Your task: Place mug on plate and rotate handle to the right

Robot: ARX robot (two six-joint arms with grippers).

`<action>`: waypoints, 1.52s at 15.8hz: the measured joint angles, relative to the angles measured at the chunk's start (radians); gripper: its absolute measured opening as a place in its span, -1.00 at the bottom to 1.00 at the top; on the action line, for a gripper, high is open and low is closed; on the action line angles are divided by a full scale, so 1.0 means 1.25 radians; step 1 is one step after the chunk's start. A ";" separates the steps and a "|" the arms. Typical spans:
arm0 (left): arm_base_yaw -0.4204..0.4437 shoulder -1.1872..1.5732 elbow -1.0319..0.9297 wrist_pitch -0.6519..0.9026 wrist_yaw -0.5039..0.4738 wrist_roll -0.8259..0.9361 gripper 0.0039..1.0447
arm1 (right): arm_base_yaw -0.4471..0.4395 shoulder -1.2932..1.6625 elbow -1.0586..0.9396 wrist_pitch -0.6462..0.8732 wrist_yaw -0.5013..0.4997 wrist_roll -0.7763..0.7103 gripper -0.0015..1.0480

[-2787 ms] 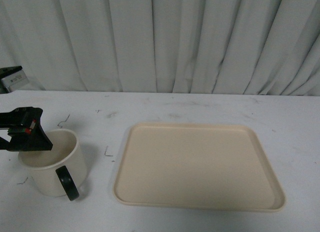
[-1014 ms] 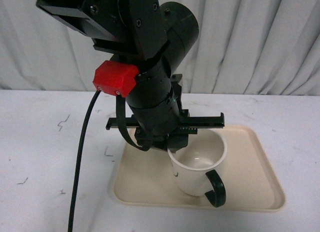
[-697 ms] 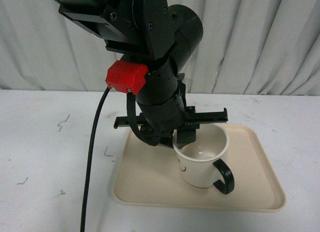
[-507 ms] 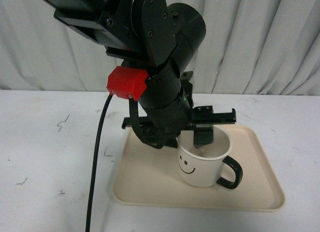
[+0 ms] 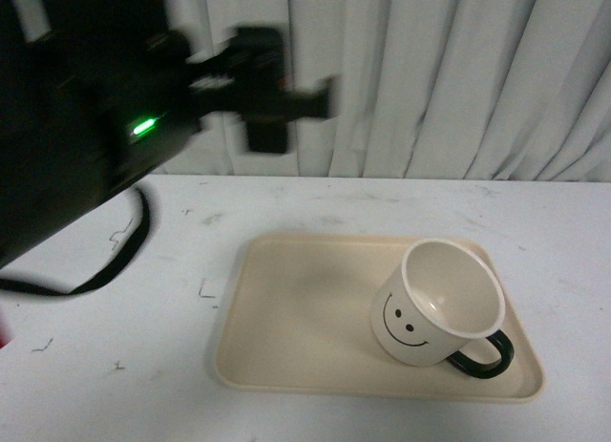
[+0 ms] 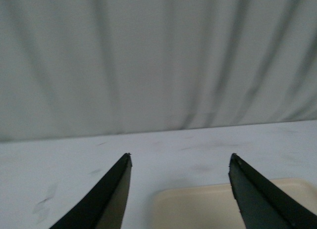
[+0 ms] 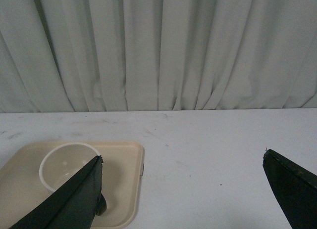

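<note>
From the front, the mug (image 5: 434, 308) leans over to the right on the right part of the plate (image 5: 286, 337), with its smiley toward me and its handle (image 5: 485, 352) on the right, near side. My left gripper (image 5: 275, 96) is blurred, raised well apart from it.

At my left wrist the jaws gape, holding nothing, and a corner of the plate shows between them.

At my right wrist my right gripper (image 7: 183, 154) is spread wide and bare, with the mug on the plate beyond it.

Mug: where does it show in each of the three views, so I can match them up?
Front view: mug on the right half of the plate, smiley toward the camera.
Left wrist view: not in it; only a corner of the plate shows.
Right wrist view: mug on the plate, partly behind a finger of the right gripper.
Shared landmark: the plate, seen in all three.
</note>
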 joint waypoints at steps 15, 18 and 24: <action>0.328 -0.660 -0.475 -0.146 0.218 0.013 -0.97 | 0.000 0.000 0.000 0.000 -0.001 0.000 0.87; 0.405 -0.788 -0.486 -0.261 0.292 0.014 -0.97 | 0.000 0.000 0.000 0.000 -0.001 0.000 0.87; 0.401 -0.985 -0.486 -0.445 0.293 0.014 -0.97 | 0.000 0.000 0.000 0.000 -0.001 0.000 0.87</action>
